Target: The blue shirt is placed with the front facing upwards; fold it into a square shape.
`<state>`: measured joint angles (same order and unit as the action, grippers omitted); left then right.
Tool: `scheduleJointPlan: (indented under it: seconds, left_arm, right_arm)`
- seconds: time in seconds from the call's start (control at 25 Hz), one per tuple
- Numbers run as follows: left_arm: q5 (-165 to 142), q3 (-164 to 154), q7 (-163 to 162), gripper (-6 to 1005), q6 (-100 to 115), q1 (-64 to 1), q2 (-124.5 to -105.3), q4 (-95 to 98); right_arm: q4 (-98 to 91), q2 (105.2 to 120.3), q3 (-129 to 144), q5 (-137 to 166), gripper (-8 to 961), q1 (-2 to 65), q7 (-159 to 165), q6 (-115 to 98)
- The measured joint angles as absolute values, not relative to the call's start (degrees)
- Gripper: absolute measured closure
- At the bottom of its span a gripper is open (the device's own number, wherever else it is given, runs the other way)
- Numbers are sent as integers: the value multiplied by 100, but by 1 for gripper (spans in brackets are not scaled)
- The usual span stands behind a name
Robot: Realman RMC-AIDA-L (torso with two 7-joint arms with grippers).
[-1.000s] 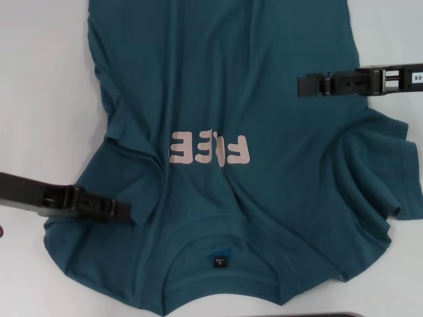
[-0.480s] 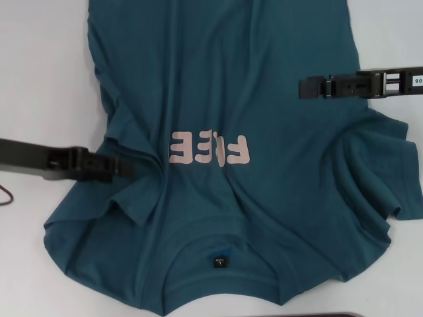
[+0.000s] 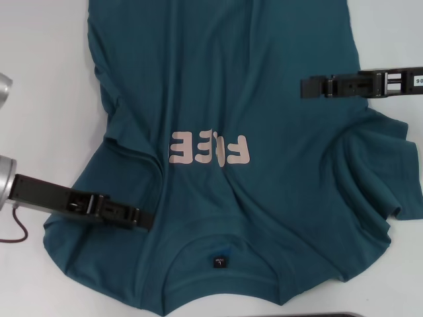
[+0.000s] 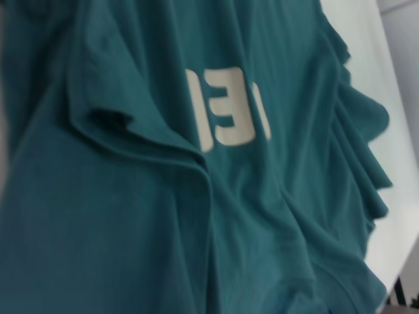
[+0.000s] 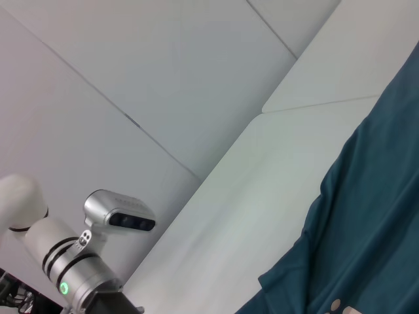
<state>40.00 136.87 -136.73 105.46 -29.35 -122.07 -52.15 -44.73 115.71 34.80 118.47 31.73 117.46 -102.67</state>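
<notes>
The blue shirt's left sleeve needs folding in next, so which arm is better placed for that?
Probably the left. The left gripper sits over the blue shirt by that sleeve near the collar. The right gripper is over the opposite side, farther up the body.

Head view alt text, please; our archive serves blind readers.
A blue shirt with pink letters lies front-up on a white table. The left gripper sits on its sleeve area, the right gripper over its side.
</notes>
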Motion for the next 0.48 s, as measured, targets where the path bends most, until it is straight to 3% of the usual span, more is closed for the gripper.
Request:
scheduleJointPlan:
  seconds: [0.48]
  left_arm:
    - [4148, 14388, -14951, 352, 9519, -3171, -12078, -5033]
  right_arm:
    - [-4474, 11566, 3471, 11846, 71, 3172, 11773, -10249]
